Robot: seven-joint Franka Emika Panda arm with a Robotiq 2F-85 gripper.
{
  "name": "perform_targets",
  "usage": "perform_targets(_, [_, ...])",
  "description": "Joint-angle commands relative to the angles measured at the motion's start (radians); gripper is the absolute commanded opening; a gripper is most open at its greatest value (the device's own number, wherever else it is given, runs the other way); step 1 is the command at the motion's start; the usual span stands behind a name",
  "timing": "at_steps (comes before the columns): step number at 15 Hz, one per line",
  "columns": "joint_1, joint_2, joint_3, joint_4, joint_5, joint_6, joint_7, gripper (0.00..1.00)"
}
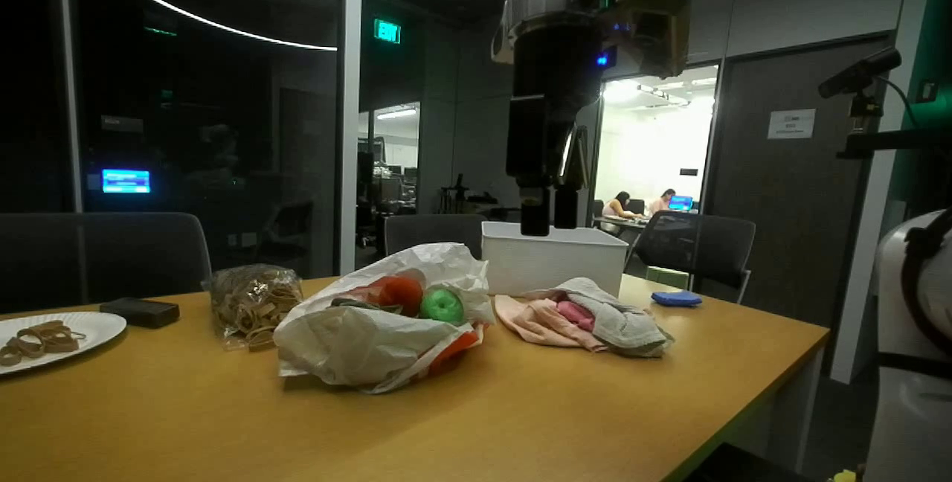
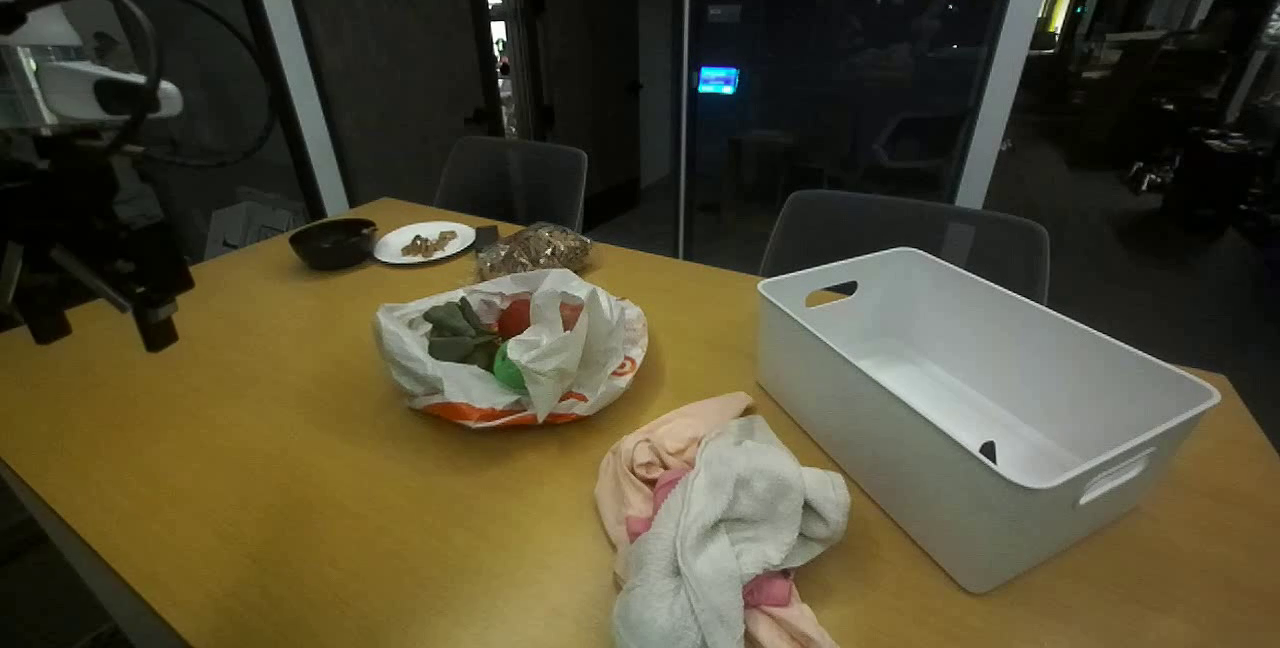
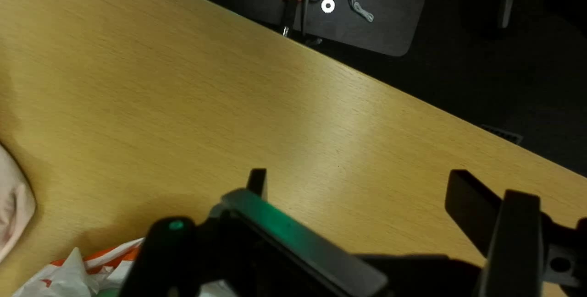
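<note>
My gripper (image 3: pixel 357 184) is open with nothing between its fingers, high above the wooden table. In an exterior view it hangs in front of the camera (image 1: pixel 550 223); it also shows at the left edge in an exterior view (image 2: pixel 103 328). A white and orange plastic bag (image 2: pixel 540 398) lies open on the table, holding a red round thing (image 1: pixel 401 294), a green apple-like thing (image 1: pixel 442 306) and dark green leaves (image 2: pixel 455 333). The bag's edge shows at the lower left in the wrist view (image 3: pixel 69 278). A pile of grey and pink cloths (image 2: pixel 730 518) lies beside it.
A white bin (image 2: pixel 860 448) with handle holes stands behind the cloths. A clear bag of brown bands (image 1: pixel 256 303), a white plate with brown pieces (image 1: pixel 104 326), a black block (image 1: pixel 140 312), a black bowl (image 2: pixel 333 244) and a blue object (image 1: pixel 675 299) are on the table.
</note>
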Motion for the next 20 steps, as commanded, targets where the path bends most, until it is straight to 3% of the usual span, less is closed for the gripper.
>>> perform_targets(1, [-0.03,0.162,0.013,0.116,-0.056,0.042,-0.015,1.0])
perform_targets(6, [-0.094,0.409,0.003,0.332,-0.255,0.079,0.008,1.0])
perform_targets(11, [-0.112,0.62,-0.037,0.494,-0.297,0.146,0.012,1.0])
perform_targets(13, [-0.111,0.674,-0.056,0.512,-0.275,0.232,0.004,1.0])
perform_targets(20, [-0.109,0.697,-0.075,0.48,-0.281,0.249,0.009,1.0])
